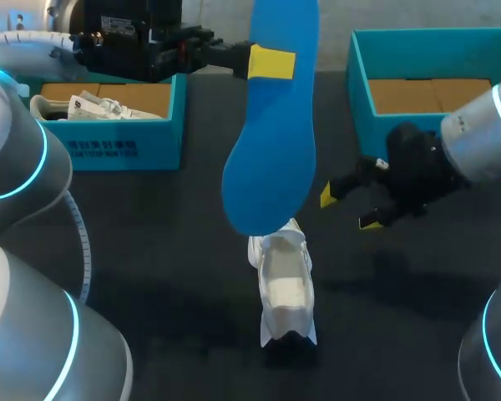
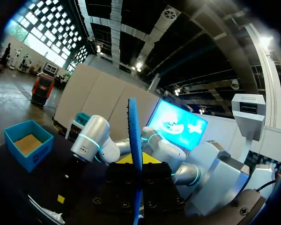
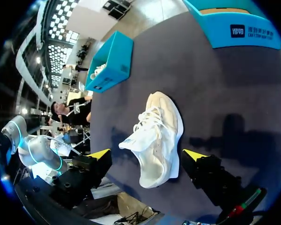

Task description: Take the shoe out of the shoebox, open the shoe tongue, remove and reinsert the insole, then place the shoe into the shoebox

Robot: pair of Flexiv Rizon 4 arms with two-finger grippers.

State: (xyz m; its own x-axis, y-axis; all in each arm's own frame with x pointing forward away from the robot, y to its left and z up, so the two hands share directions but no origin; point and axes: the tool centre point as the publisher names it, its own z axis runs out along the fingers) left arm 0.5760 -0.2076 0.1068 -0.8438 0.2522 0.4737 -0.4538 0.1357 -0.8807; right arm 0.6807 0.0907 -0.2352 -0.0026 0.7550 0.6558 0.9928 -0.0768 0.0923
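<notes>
Dark matte surface point(image 1: 150, 251) carries two teal cardboard shoeboxes along its far edge. The left shoebox point(image 1: 125, 150), at the far-left corner, holds a second white shoe point(image 1: 92, 107) on its brown floor; the right shoebox point(image 1: 361, 92), at the far-right corner, shows only a brown cardboard floor.

The white shoe point(image 1: 285, 288) lies mid-surface toward the near edge. Its long axis runs far to near, heel nearest, with a soft pale upper and loose laces.

The left tool point(image 1: 270, 63) clamps the blue insole point(image 1: 271, 159), a smooth, flat piece with rounded ends whose broad end hangs over the shoe's front. The right tool point(image 1: 348, 210) hovers beside the shoe, toward the right edge, with its fingers spread.
</notes>
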